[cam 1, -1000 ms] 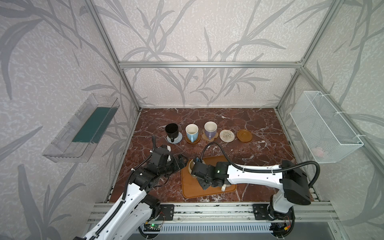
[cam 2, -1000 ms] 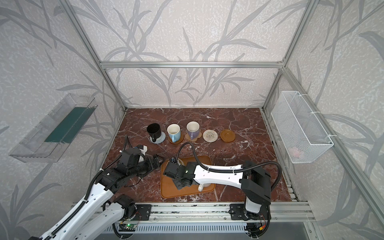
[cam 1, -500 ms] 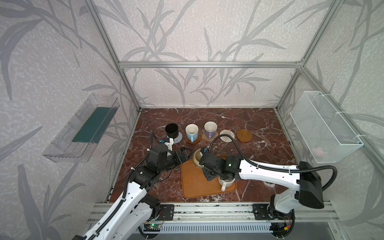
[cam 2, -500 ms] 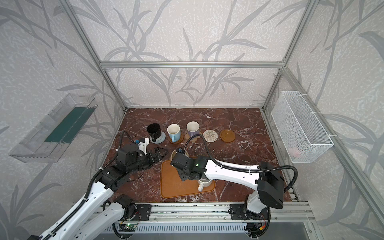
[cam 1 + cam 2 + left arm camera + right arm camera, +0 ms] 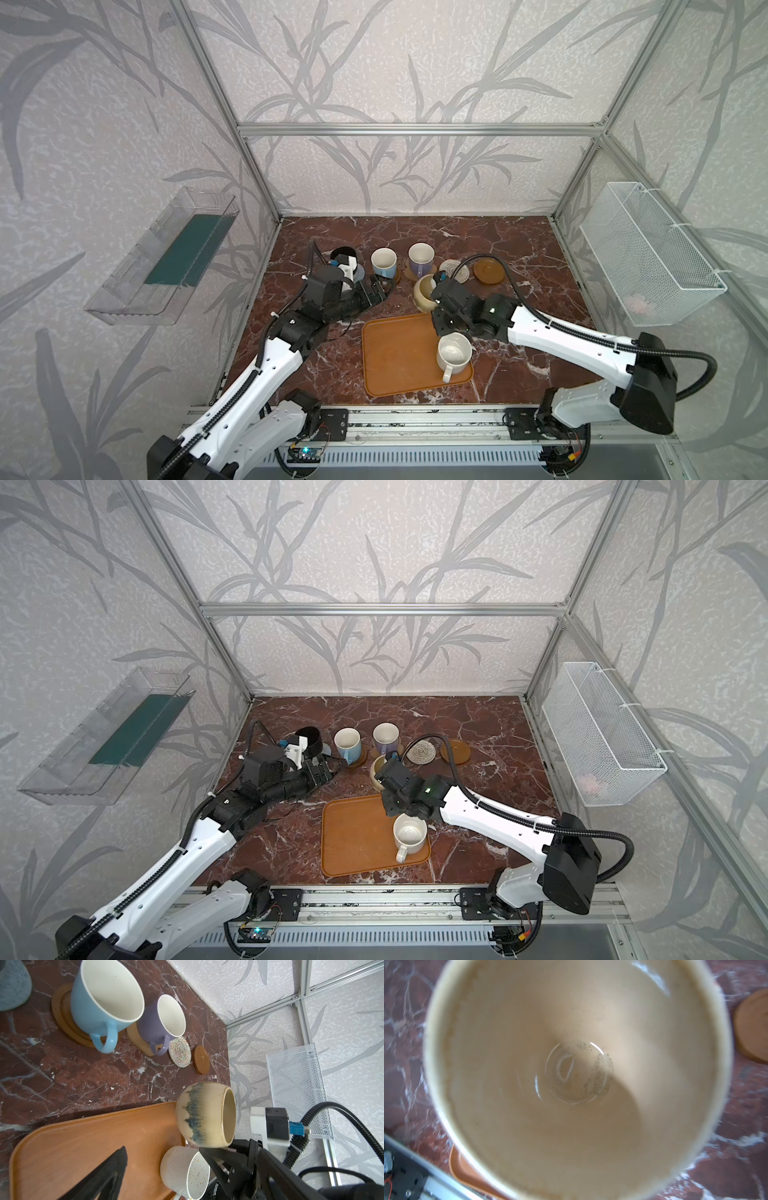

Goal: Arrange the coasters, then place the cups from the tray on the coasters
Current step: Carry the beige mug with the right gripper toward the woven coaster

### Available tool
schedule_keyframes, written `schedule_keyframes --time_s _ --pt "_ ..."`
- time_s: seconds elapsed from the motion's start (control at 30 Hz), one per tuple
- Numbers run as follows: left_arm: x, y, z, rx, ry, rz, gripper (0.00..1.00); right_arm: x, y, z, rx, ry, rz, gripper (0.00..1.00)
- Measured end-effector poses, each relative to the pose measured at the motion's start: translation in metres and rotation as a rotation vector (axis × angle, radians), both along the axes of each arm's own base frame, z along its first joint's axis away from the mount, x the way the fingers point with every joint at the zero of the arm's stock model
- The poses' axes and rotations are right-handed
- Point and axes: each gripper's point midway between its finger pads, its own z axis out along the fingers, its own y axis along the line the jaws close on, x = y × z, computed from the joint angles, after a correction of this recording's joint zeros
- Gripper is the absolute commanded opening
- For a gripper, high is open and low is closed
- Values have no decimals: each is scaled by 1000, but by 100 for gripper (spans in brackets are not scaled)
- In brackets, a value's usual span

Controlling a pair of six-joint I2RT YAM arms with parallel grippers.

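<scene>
One tan cup (image 5: pixel 423 296) clamped in right fingers (image 5: pixel 216 1154), left fingers (image 5: pixel 112 1167) apart nearby

looks like a robotics lab test cell, aluminium frame (image 5: pixel 415 129) boxing it in, leaf-print wall panels (image 5: pixel 374 62); mounting rail (image 5: pixel 415 424) along the bottom edge, wire basket (image 5: pixel 648 257) at right

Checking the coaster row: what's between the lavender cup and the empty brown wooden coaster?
The empty cream woven coaster, seen in the left wrist view.

White links (image 5: pixel 266 374) — black joints (image 5: pixel 644 390), ribbed black cables (image 5: pixel 332 1104).
</scene>
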Motion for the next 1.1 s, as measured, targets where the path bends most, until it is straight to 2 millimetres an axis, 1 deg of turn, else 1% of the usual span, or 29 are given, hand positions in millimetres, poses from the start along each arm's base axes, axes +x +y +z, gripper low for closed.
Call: schedule_keyframes --time_s 0.13,0.37,0.47,0.6,0.67,0.73,0.87,1.1 --pt "9 -13 9 6 -9 -25 99 16 -17 6 15 -4 -52 0" --pt "21 -38 14 49 -5 -85 99 36 -41 6 36 17 -116 0" --pt "26 -49 12 71 9 -109 99 45 -52 6 38 20 -148 0" --pt "30 -61 3 95 35 -135 99 54 -66 6 39 24 -179 0" --pt "32 -66 0 100 47 -143 97 58 -72 5 41 26 -192 0" --pt "34 -70 -2 95 53 -154 99 62 -77 4 41 31 -202 0" --pt "39 -74 -3 94 57 -155 99 69 -87 -2 32 46 -216 0" --pt "55 -85 11 91 32 -159 99 79 -98 -24 -5 97 -234 0"
